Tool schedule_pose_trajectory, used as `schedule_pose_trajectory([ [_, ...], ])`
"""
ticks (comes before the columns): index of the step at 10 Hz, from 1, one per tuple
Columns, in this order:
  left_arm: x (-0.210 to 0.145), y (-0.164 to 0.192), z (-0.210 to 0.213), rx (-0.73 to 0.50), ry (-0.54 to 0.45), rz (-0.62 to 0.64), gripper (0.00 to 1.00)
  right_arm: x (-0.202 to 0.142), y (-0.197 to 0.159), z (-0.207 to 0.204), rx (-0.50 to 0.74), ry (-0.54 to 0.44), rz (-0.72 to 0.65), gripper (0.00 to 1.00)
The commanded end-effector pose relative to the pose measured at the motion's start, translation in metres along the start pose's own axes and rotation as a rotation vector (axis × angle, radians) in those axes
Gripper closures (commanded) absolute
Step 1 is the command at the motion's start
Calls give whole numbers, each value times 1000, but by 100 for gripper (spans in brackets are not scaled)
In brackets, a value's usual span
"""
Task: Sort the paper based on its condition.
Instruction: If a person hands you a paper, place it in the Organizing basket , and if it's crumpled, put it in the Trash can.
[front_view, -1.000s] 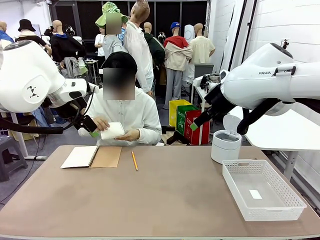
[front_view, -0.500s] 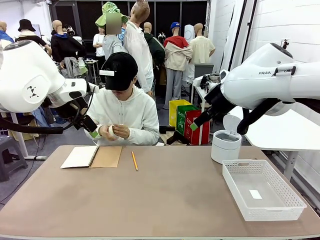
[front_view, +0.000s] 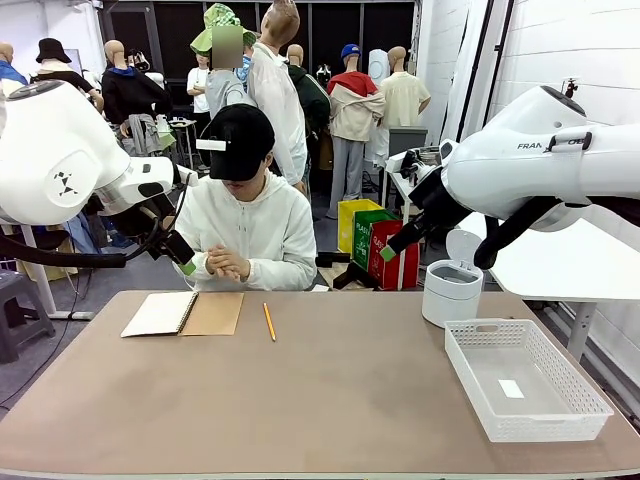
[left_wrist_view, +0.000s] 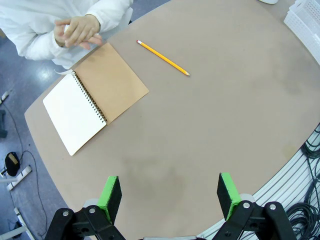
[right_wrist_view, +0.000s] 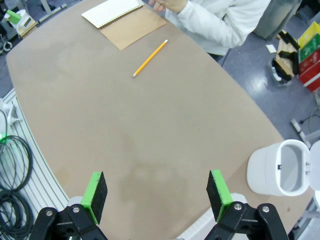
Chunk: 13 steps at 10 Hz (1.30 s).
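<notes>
Left gripper hung clear of table, jaws apart; right gripper likewise apart. Notebook, pencil lay near far edge; basket near right edge.

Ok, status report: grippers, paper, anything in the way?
Both open, left gripper and right gripper above the table. Person's clasped hands seem to hide the paper, far edge. Nearby: notebook, pencil.

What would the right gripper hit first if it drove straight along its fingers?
Probably the bare table. The open right gripper points at plain tabletop, short of the pencil and clear of the bin. Depth is hard to judge.
</notes>
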<state>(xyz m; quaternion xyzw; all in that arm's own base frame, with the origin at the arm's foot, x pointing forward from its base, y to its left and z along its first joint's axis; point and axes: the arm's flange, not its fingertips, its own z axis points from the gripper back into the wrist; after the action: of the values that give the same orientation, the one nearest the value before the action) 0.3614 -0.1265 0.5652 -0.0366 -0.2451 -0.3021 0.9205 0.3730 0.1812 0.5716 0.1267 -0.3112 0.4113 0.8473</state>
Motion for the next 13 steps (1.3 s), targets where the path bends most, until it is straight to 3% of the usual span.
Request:
schedule_pose_trajectory([
  [1, 0, 0, 2, 0, -5, 1, 0, 0, 0, 0, 6, 3, -2, 0],
  [13, 0, 0, 2, 0, -5, 1, 0, 0, 0, 0, 6, 3, -2, 0],
])
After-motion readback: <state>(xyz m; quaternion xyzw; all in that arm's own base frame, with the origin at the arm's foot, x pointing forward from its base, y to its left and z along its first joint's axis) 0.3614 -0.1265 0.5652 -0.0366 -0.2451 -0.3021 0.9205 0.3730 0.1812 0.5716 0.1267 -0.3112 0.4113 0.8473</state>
